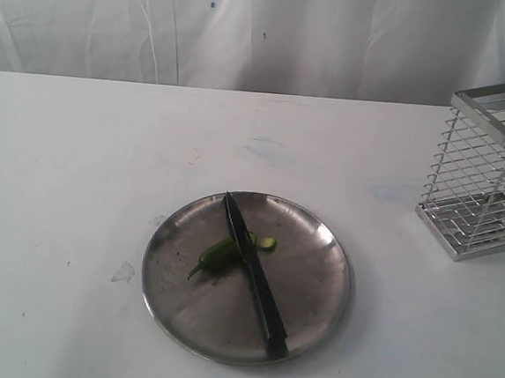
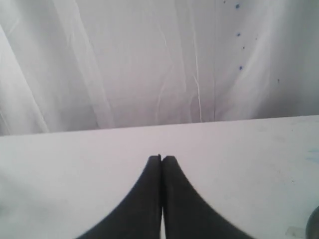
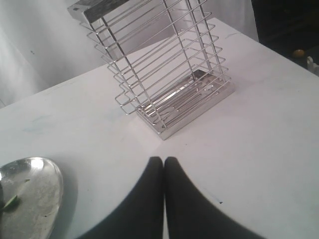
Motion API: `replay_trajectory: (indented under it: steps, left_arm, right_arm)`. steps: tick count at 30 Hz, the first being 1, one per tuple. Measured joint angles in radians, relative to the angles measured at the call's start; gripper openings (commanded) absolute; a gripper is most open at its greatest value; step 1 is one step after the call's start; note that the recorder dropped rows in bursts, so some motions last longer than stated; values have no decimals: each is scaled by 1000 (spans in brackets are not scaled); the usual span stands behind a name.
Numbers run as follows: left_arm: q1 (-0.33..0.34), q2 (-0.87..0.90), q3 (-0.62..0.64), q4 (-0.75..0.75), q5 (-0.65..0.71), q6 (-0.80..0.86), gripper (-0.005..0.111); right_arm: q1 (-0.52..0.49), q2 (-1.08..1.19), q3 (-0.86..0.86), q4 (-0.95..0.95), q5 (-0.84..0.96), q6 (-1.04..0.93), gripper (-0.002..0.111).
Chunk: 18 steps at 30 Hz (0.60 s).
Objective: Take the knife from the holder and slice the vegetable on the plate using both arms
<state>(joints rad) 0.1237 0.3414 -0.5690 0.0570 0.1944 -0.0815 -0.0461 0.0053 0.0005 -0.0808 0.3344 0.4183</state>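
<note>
The knife [image 1: 254,273] lies flat across the steel plate [image 1: 313,300], its point toward the back and its black handle at the front rim. Under the blade sits the green vegetable [image 1: 217,255], with a cut piece [image 1: 268,243] on the blade's other side. The wire holder [image 1: 486,170] stands at the right edge of the table, and the right wrist view shows nothing inside the holder [image 3: 164,74]. Neither arm shows in the exterior view. My left gripper [image 2: 161,158] is shut and holds nothing, above bare table. My right gripper [image 3: 164,160] is shut and holds nothing, a short way from the holder, with the plate [image 3: 35,194] to one side.
A white tabletop [image 1: 77,174] runs back to a white curtain [image 1: 249,29]. A small scrap [image 1: 123,272] lies on the table left of the plate. A dark gap [image 3: 286,25] opens beyond the table corner behind the holder.
</note>
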Motion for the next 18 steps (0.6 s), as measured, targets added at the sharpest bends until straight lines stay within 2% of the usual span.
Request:
replay_trajectory:
  steps: [4,7,10,12,18]
  left_arm:
    - [0,-82,317,-12,-214,-56,0]
    - [0,-152,454,-14,-244,-68,0]
    - [0,-219,539,-15,-255,-82,0]
    - [0,-257,559,-15,-219,-108,0]
    - [-6,-319,565,-15,3,-98,0]
  right_arm:
    - [0,0,0,0,0,0,0]
    - [0,0,0,0,0,0,0]
    - [0,0,0,0,0,0,0]
    - [0,0,0,0,0,0,0]
    - [0,0,0,2,0,0,0]
